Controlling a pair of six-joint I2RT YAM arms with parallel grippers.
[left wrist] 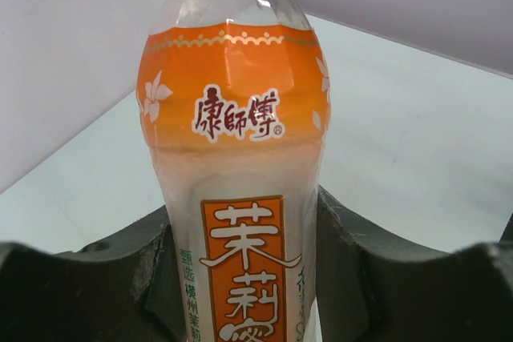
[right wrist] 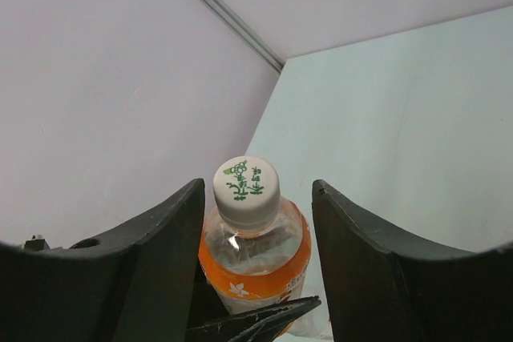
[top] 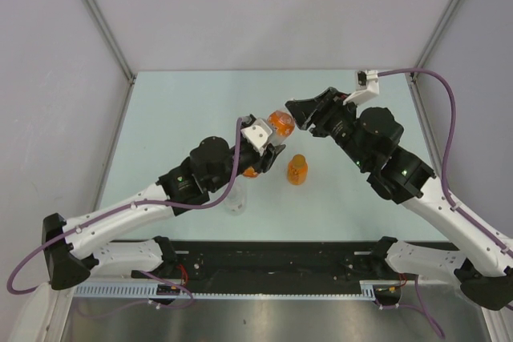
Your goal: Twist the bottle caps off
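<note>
Left tool (left wrist: pixel 244 278) clenched on orange bottle (left wrist: pixel 236 118) labelled 康師傅, right tool (right wrist: pixel 256 206) spread around white cap (right wrist: pixel 246 190), green print probably Chinese

Bottles, 3: tall orange bottle (top: pixel 280 122), squat orange bottle (top: pixel 297 172), clear bottle (top: pixel 236 200); caps discernible, 2: white cap (right wrist: pixel 247 190), orange cap (top: pixel 299 158).

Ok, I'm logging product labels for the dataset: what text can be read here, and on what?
"康師傅": dark red, on the orange band of the tall orange bottle.
"茉莉": large and white, on its label panel; the character below is cut off.
Small green print beside that panel: too blurred to read.
Green print on the white cap: too small to read.
Short orange bottle: nothing legible.
</note>
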